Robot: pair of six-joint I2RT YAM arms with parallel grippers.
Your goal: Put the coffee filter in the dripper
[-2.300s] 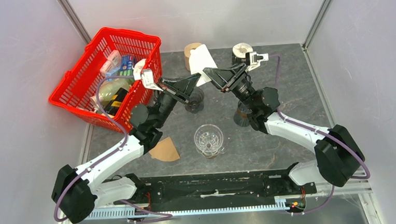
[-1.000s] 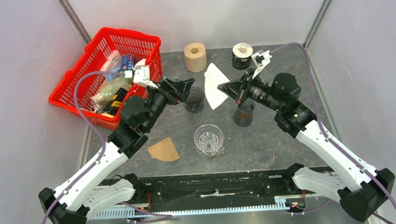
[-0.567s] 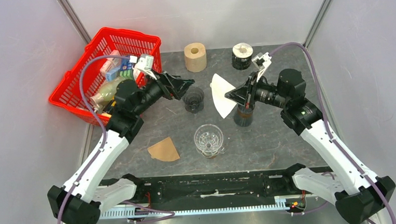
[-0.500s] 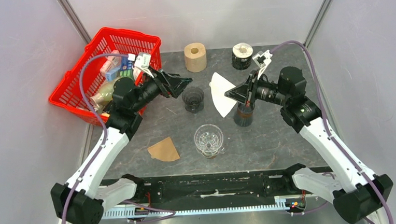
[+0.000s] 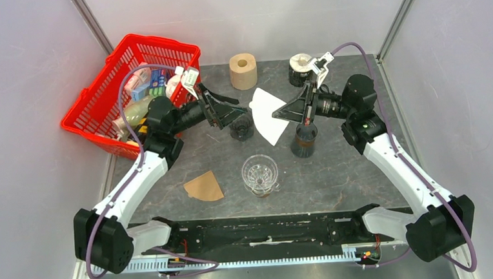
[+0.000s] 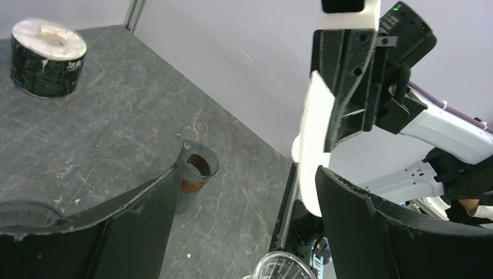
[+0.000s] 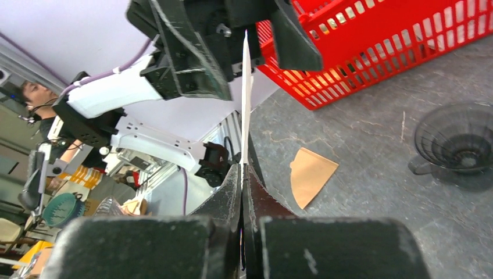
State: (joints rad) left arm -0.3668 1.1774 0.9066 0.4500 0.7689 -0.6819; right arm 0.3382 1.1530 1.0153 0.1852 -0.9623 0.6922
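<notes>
We see a dark grey, stone-veined tabletop [image 5: 336, 173] boxed in by plain pale lilac walls [image 5: 23, 127] joined at metal corner posts [image 5: 92, 23], evenly lit, and past the open near side what seems a cluttered workroom [image 7: 70, 209], too blurred to detail.

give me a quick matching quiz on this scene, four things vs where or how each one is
Things:
1 white filter
2 brown filter
3 basket
4 left claw

States:
a open
b flat on the table
c red, far left
d pinched in the right claw

Pairs: 1-d, 2-b, 3-c, 4-a
</notes>
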